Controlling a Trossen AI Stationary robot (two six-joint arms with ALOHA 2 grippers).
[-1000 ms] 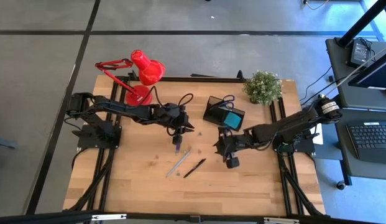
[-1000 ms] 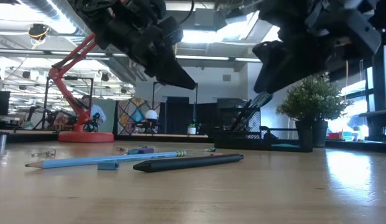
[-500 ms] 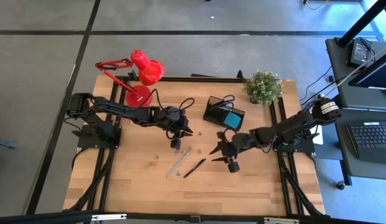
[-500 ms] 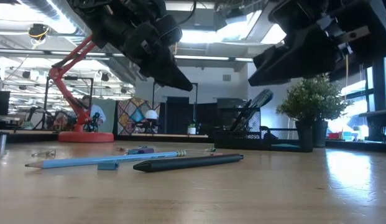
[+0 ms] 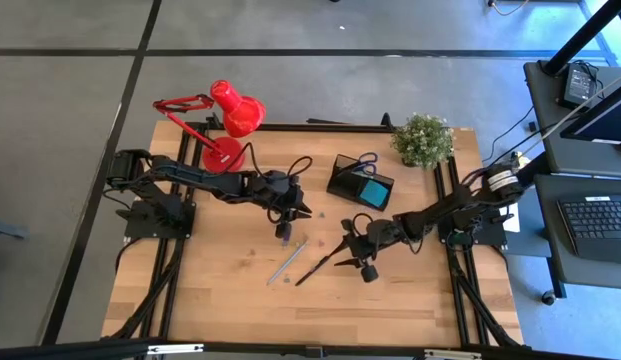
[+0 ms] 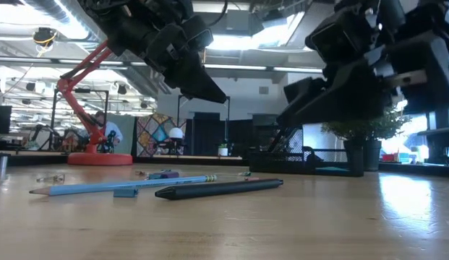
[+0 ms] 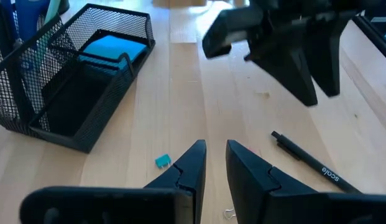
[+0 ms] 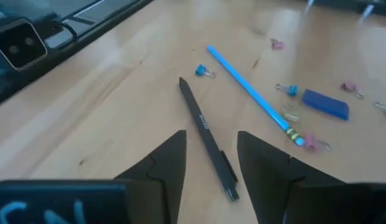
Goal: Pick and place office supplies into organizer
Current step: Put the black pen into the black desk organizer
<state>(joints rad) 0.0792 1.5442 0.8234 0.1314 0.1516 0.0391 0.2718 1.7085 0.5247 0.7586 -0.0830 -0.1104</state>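
Pens and clips lie loose mid-surface: a black pen (image 5: 312,270) beside a blue pencil (image 5: 287,261). The right gripper (image 5: 342,253) hovers just above the pen's right end, jaws parted and empty. The left gripper (image 5: 284,228) hangs past the pencil's far end, jaws slightly apart, holding nothing. The mesh organizer (image 5: 358,181), sticky notes inside, stands at the back, just right of centre, beside the plant (image 5: 423,139).

One black pen (image 8: 209,140), one blue pencil (image 8: 252,95), one organizer (image 7: 74,74), one eraser (image 8: 326,103).
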